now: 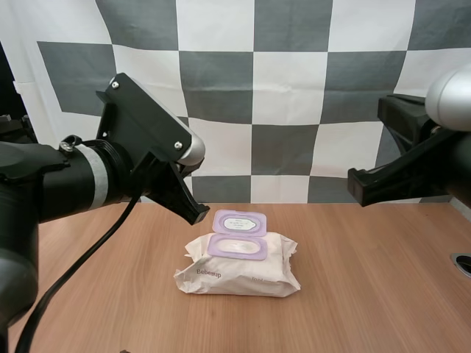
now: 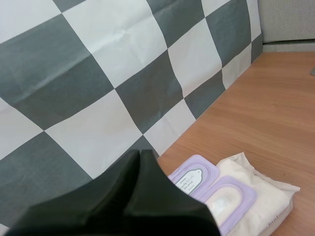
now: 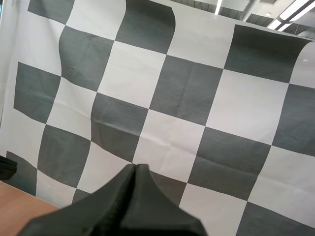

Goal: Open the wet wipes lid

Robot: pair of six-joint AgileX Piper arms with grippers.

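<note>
left gripper (image 1: pixel 196 212) clenched on nothing, raised just left of the pack; your nearer arm | pack (image 1: pixel 239 271) mid table (image 1: pixel 368 287), long axis left-right; soft crinkled cream wrap; purple hard lid (image 1: pixel 239 222) flipped back, open | right gripper (image 1: pixel 358 185) clenched, empty, well apart

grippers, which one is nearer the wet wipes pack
The left gripper: its shut tip hangs well above the open purple lid of the wet wipes pack, while the right gripper is well off to the other side.
</note>
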